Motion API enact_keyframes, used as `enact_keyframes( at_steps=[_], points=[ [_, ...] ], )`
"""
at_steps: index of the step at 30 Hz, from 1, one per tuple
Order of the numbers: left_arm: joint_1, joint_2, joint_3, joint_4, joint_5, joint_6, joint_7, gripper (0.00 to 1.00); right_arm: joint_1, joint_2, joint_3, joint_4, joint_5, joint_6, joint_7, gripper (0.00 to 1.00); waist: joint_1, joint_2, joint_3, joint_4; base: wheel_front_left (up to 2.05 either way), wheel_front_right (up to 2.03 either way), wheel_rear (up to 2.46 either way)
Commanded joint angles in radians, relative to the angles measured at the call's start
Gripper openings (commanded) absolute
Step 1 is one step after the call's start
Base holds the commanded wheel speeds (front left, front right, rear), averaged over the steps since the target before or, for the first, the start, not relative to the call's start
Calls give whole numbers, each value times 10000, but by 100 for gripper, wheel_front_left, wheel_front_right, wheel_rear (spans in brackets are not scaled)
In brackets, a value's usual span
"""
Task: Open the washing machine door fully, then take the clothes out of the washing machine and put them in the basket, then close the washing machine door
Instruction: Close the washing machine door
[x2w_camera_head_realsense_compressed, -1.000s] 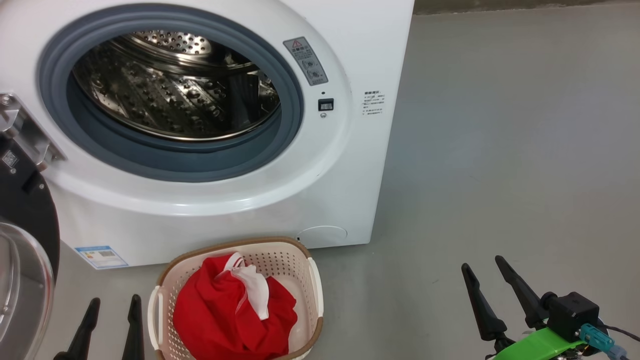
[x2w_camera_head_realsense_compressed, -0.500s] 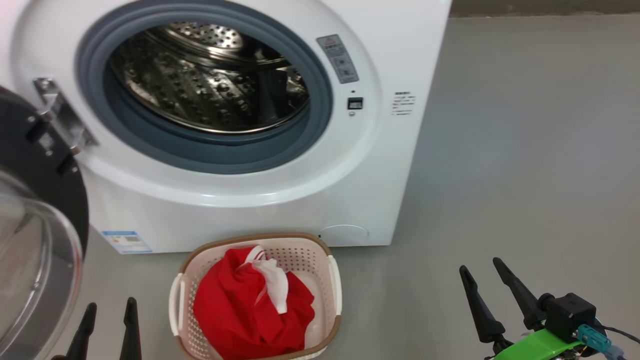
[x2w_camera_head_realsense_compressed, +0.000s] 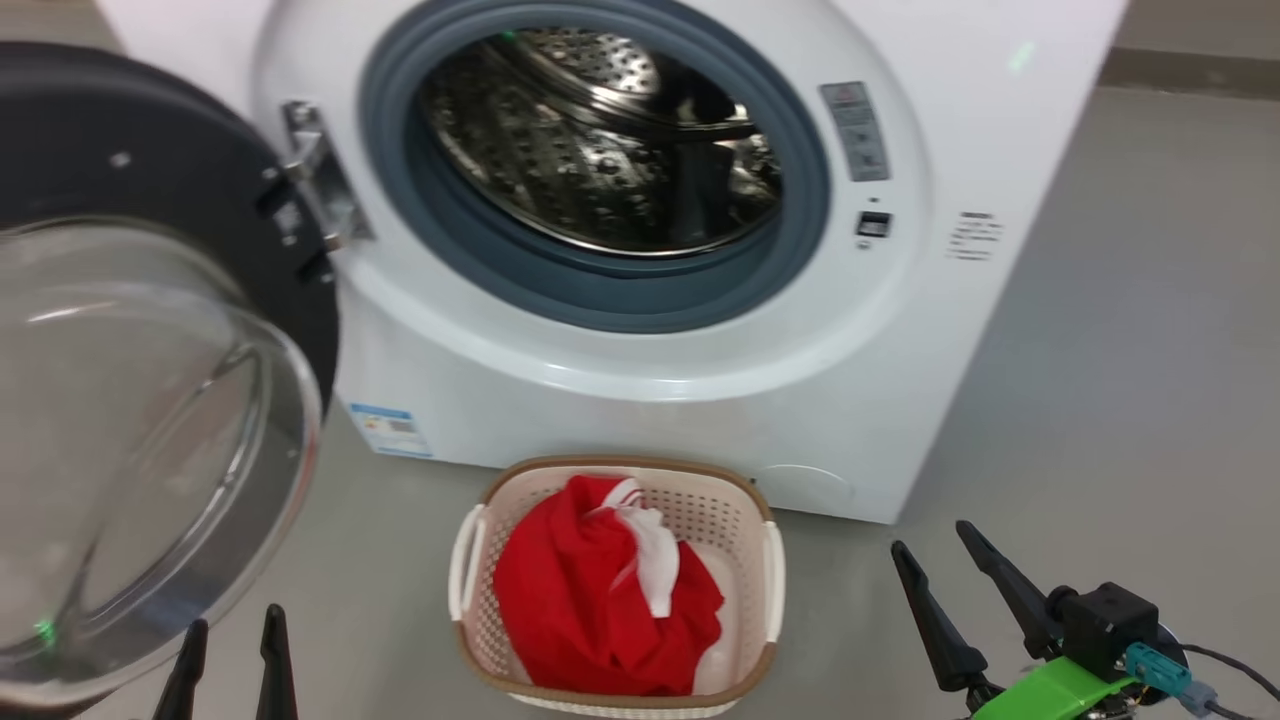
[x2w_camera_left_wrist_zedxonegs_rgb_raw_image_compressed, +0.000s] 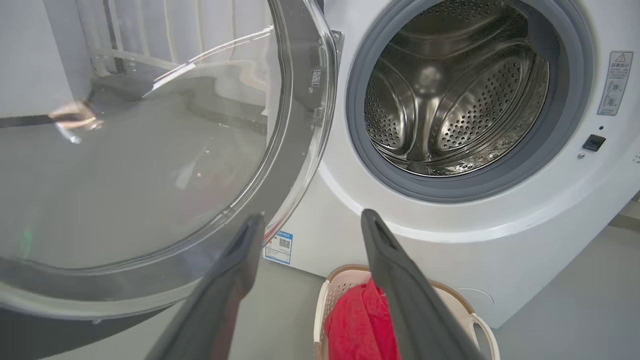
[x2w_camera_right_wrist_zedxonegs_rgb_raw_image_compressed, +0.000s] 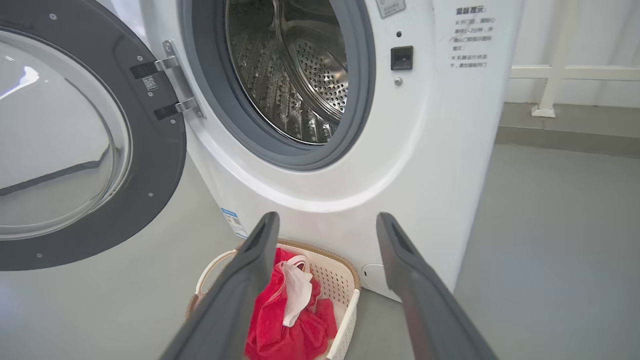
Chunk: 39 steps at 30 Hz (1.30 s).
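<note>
Washing machine (x2w_camera_head_realsense_compressed: 700, 400) stands far and centre, the washing machine door (x2w_camera_head_realsense_compressed: 200, 200) swung wide to its left, the basket (x2w_camera_head_realsense_compressed: 620, 465) on the floor just before it holds the clothes (x2w_camera_head_realsense_compressed: 590, 610), and left gripper (x2w_camera_head_realsense_compressed: 235, 620) and right gripper (x2w_camera_head_realsense_compressed: 931, 537) hover near, fingers apart, empty.

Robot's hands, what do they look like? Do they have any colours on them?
Each is a pair of long, dark, pointy fingers, like black beaks: the left gripper and the right gripper. Behind the right one are a small black box, a bright green bracket and a teal plug with a thin dark cable.
</note>
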Motion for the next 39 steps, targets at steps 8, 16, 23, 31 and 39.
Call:
enact_keyframes(
  at_steps=[8,16,23,31,39],
  points=[
    [60,-24,263,-108,55,-29,-93,100,-398,-146,564,-47,320,16,-49,100,0,-1,-408,1955,0,0,0],
    [274,-76,253,-143,41,-29,-93,100,-425,-64,906,45,432,16,-49,100,0,-1,-471,2934,0,0,0],
    [359,-86,416,-289,-390,23,-93,100,-973,-105,1438,263,502,16,-49,100,0,-1,-195,3120,0,0,0],
    [465,-88,408,-470,-728,210,-93,100,-1514,-125,1893,552,649,16,-49,100,0,-1,-39,3221,0,0,0],
    [414,-88,371,-696,-991,248,-93,67,-1492,-158,1937,582,749,16,-49,100,0,-1,-72,3200,0,0,0]
  ],
)
